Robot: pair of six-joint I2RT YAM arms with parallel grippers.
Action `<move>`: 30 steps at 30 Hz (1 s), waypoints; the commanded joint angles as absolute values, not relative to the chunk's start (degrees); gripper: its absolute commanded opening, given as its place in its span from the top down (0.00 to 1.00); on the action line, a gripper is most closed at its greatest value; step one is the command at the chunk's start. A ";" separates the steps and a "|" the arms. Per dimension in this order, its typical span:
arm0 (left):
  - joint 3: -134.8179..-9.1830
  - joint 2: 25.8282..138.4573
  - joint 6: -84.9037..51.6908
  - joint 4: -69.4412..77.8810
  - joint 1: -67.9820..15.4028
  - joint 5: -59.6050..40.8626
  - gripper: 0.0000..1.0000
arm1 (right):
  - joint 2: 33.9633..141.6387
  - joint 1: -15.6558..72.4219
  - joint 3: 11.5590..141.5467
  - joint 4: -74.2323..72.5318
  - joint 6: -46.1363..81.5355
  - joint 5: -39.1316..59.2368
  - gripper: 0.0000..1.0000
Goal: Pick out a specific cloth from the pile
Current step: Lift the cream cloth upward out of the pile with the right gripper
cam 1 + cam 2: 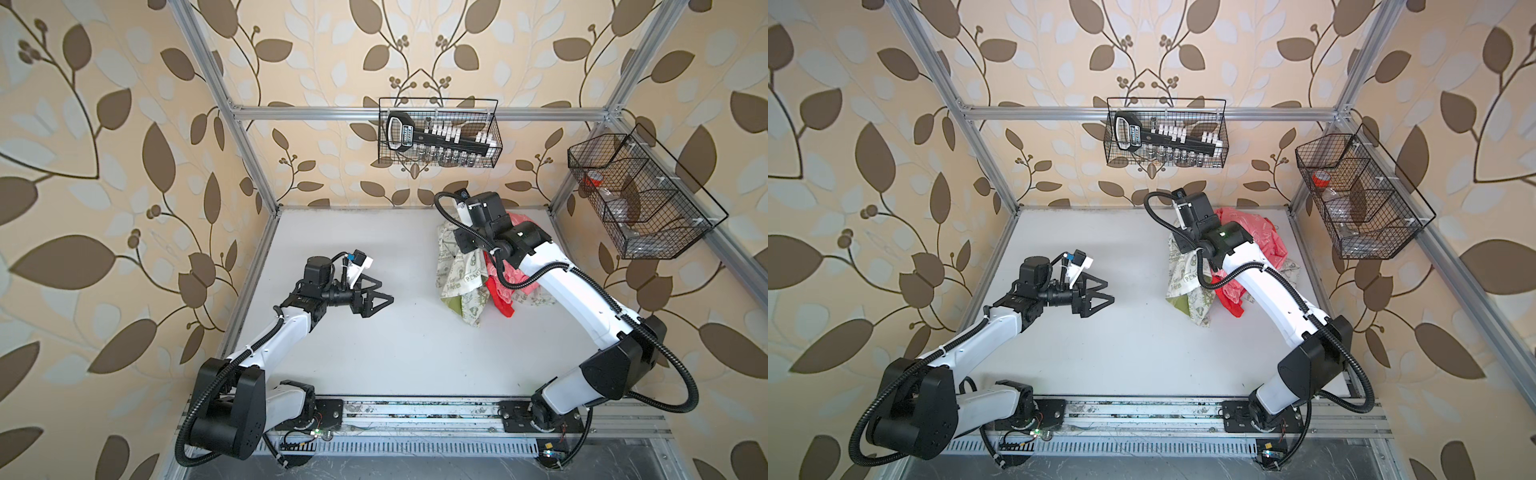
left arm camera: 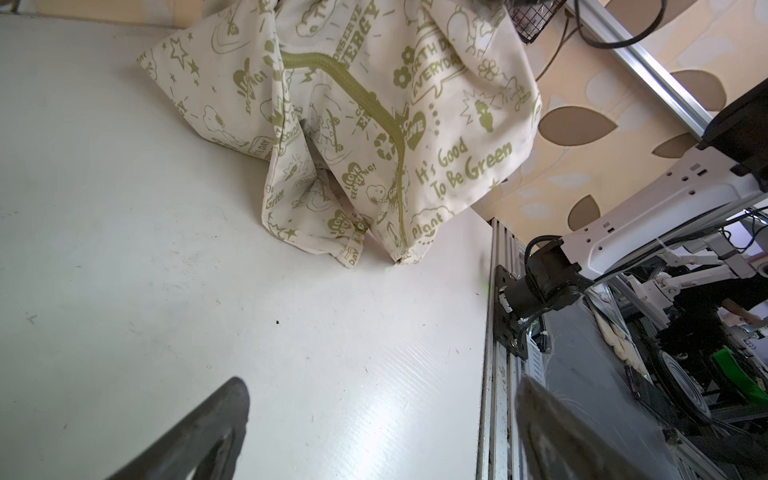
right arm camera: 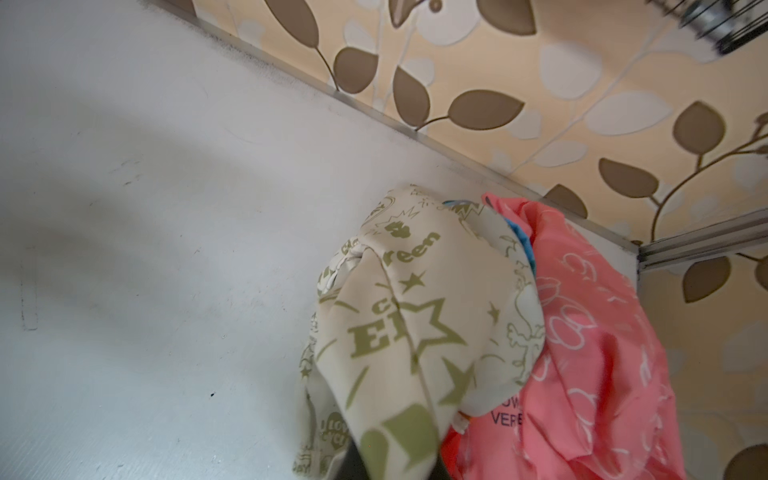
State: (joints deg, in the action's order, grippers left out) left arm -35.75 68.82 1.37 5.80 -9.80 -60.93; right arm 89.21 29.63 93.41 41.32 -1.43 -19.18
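Note:
The cloth, white with olive-green doodles and words, hangs bunched from my right gripper, which is shut on its upper fold. In the left wrist view the cloth drapes down and its lower corners reach the table. In the right wrist view the cloth covers the jaws. The rest of the pile lies against it at the back right: a pink cloth, a red cloth and a sliver of blue fabric. My left gripper stands open and empty, left of the pile.
The white table ends at a metal rail in front. A wire basket with tools hangs on the back wall. Another wire basket hangs on the right wall above the pile.

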 commanded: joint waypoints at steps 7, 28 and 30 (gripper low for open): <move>-35.60 67.23 2.21 7.03 -10.17 -60.73 0.01 | 86.14 29.97 104.64 38.45 -4.98 -23.33 1.00; -35.77 66.93 1.99 7.43 -10.18 -61.18 0.01 | 89.43 29.98 126.00 27.82 -12.05 -22.08 1.00; -35.77 67.06 1.94 7.47 -10.20 -61.26 0.01 | 89.82 30.06 127.20 27.15 -12.83 -22.14 1.00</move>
